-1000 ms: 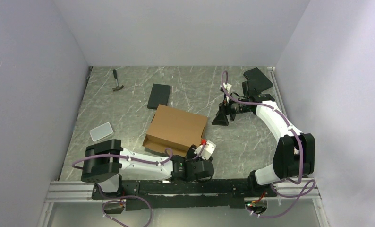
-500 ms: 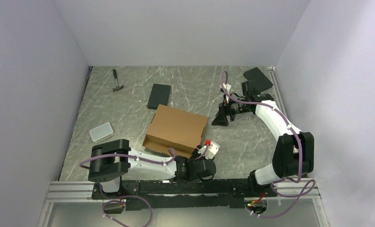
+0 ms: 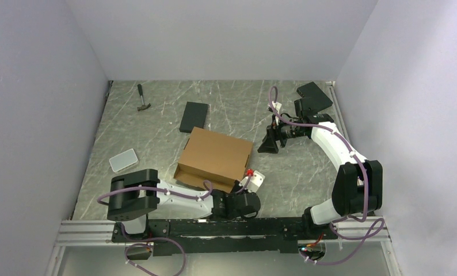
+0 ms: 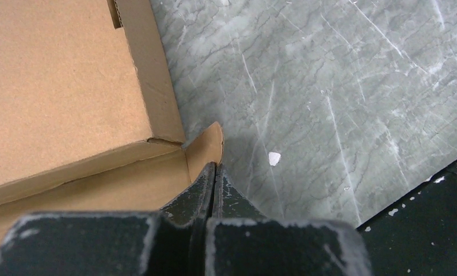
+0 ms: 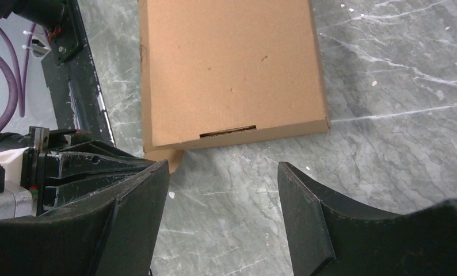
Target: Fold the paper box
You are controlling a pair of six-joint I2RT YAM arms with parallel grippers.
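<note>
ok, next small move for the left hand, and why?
Probably nudge the shut left hand to the left to press the small corner tab inward, toward the box. It sits closed right at that tab, which sticks out past the side wall; the right hand hangs open, apart from the box.

Hammer (image 3: 143, 99), black box (image 3: 193, 116), pale container (image 3: 123, 160)

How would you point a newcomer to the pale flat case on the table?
Start at the brown paper box mid-table and look left, toward the left wall. The pale flat case lies there alone. It is the only light rectangle; the other flat boxes are black.
</note>
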